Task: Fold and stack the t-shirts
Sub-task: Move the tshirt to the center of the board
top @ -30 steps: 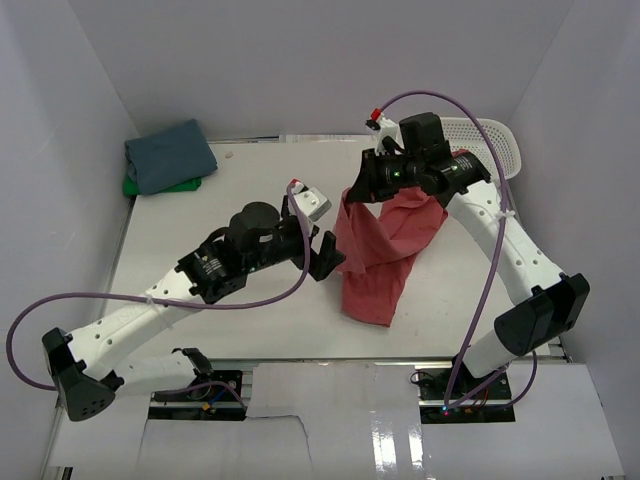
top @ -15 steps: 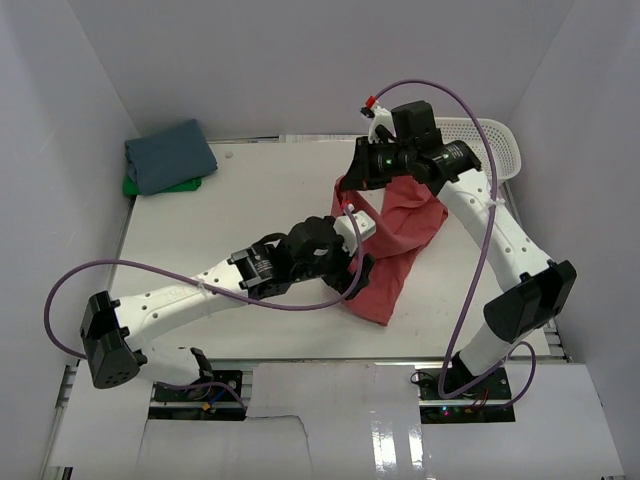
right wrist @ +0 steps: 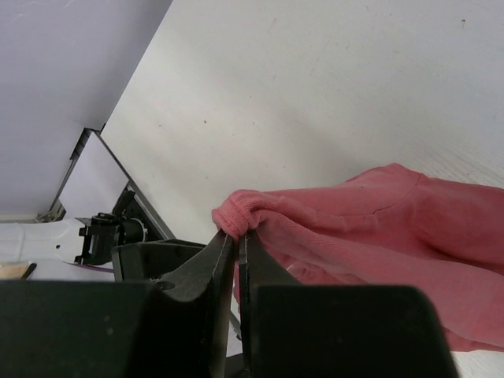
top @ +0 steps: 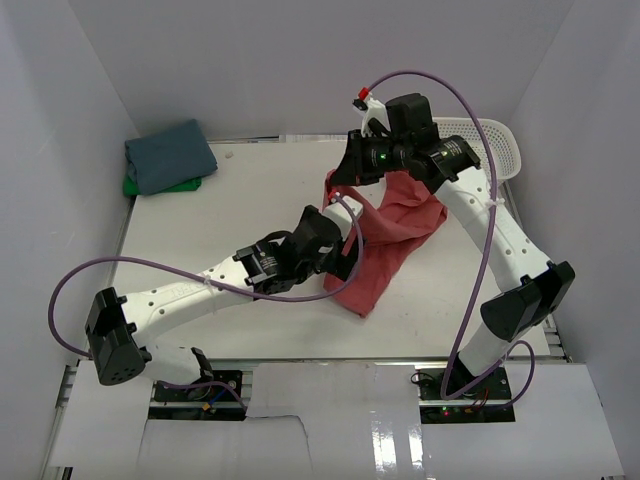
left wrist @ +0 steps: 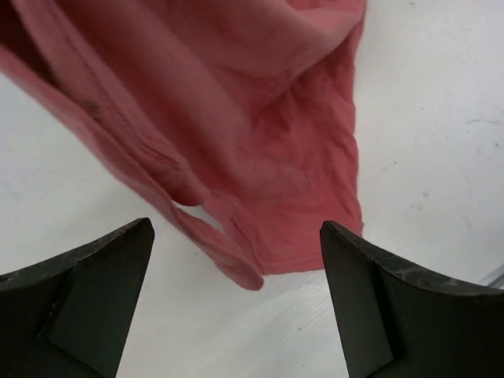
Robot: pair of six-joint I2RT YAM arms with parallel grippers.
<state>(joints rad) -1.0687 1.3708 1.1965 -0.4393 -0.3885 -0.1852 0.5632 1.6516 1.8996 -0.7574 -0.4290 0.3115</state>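
Coral-red t-shirt hangs mid-frame
Right gripper pinches its edge; left gripper gapes wide beside it.

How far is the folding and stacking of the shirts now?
Done: the slate-blue shirt lies folded on the green shirt at far left. In hand: the right gripper pinches an edge of the coral-red shirt, the left gripper open by its hem. Left: fold and stack it.
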